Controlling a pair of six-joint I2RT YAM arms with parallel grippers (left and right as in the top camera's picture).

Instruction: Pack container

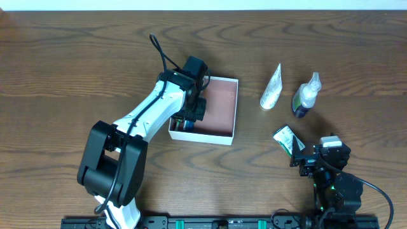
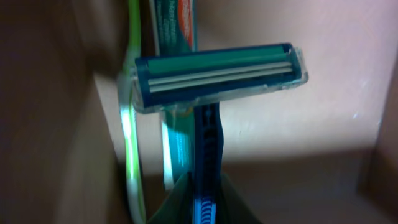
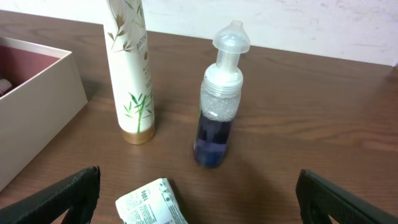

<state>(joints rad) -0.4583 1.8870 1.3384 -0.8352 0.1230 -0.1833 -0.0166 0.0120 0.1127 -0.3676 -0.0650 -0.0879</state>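
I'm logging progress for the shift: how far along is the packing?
Done: a teal-labelled tube and green toothbrush lie in the container. In hand: the left gripper holds a razor over its floor. Left: white tube, pump bottle and packet on the table; right gripper open.

The scene has one container (image 1: 224, 102), one blue razor (image 2: 217, 74), one thin green item (image 2: 132, 124) and one printed tube (image 2: 176, 25). There is also one white bamboo-print tube (image 3: 132, 68), one pump bottle (image 3: 219, 106) and one packet (image 3: 152, 200).
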